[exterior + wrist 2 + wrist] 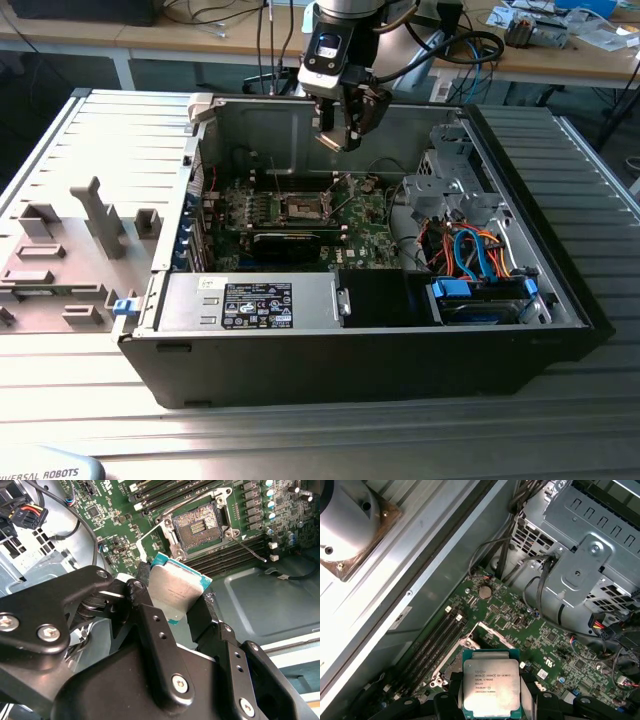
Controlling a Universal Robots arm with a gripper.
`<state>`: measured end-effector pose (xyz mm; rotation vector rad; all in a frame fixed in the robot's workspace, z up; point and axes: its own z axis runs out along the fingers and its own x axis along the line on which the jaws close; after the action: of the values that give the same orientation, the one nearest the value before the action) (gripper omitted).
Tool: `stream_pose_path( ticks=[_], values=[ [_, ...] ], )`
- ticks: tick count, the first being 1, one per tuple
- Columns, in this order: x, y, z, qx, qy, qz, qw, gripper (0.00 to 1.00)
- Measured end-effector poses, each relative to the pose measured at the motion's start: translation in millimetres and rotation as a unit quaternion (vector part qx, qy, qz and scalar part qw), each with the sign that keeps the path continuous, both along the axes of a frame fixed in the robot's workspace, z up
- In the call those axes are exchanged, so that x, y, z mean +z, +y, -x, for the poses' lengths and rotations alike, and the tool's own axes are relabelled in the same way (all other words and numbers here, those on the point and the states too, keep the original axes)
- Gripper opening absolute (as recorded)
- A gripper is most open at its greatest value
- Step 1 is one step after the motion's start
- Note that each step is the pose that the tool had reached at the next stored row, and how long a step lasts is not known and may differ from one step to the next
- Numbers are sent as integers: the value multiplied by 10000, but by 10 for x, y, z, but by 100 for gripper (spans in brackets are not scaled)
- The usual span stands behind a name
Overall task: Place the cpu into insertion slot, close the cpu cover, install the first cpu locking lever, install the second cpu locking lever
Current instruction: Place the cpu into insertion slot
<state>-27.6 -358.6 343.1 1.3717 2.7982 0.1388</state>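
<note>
As wrist views show, fingers (155, 630) pinch the cpu (176, 592), seemingly above the insertion slot (197, 527).

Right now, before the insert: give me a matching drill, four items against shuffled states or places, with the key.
Items
1. cpu
2. insertion slot
3. memory slots
4. coin battery

States
A. long black narrow rows
B. round, silver, flat on the green motherboard
C. clamped between the fingers, off the board
D. open, dark centre, nothing seated

Pairs: 1-C, 2-D, 3-A, 4-B
</note>
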Motion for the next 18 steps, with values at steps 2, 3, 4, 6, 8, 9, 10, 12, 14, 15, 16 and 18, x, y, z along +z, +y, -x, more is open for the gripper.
stream_pose_path(
  ticks=[2, 3, 4, 6, 8, 9, 10, 12, 14, 15, 16, 18],
  values=[
    [0, 0, 0, -5, 0, -1, 10000, 54],
    [0, 0, 0, -7, 0, 0, 10000, 54],
    [0, 0, 0, -9, 0, 0, 10000, 54],
    [0, 0, 0, -14, 0, 0, 10000, 54],
    [0, 0, 0, -18, 0, 0, 10000, 54],
    [0, 0, 0, -23, 0, 0, 10000, 54],
    [0, 0, 0, -28, 0, -1, 10000, 54],
    [0, 0, 0, -32, 0, 0, 10000, 54],
    [0, 0, 0, -42, 0, -1, 10000, 54],
    [0, 0, 0, -47, 0, -1, 10000, 54],
    [0, 0, 0, -51, 0, 0, 10000, 54],
    [0, 0, 0, -57, 0, 0, 10000, 54]
  ],
)
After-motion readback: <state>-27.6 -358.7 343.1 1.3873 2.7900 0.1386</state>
